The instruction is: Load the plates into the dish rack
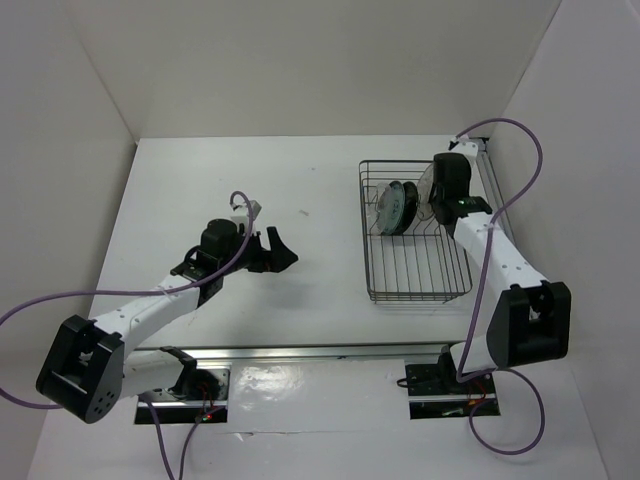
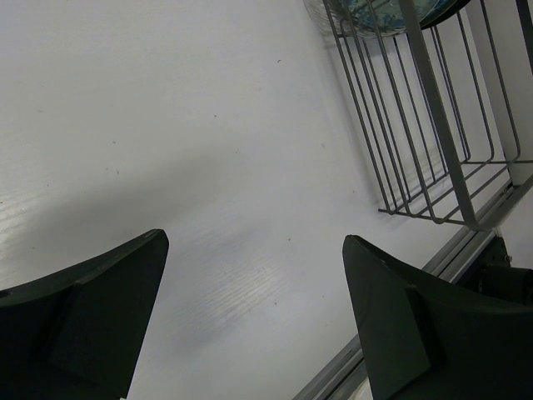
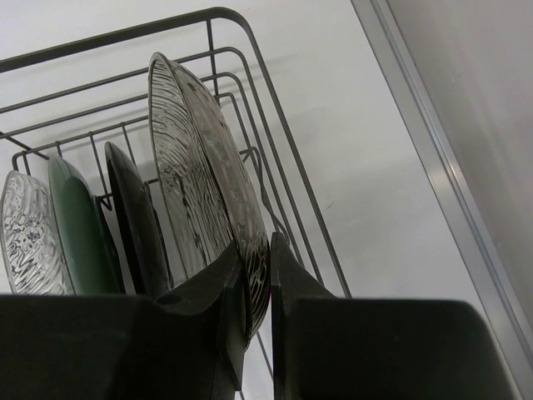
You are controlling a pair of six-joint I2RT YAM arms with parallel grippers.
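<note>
My right gripper (image 3: 256, 258) pinches a clear ribbed round plate (image 3: 196, 167), upright in the dark wire dish rack (image 1: 418, 297) (far right). My left gripper (image 2: 254, 242) gapes wide, empty.

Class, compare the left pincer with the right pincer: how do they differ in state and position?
The left pincer is wide open and empty; the right pincer is shut on a translucent plate. The left pincer hangs over the table; the right pincer is at the dish rack. Both are black.
</note>
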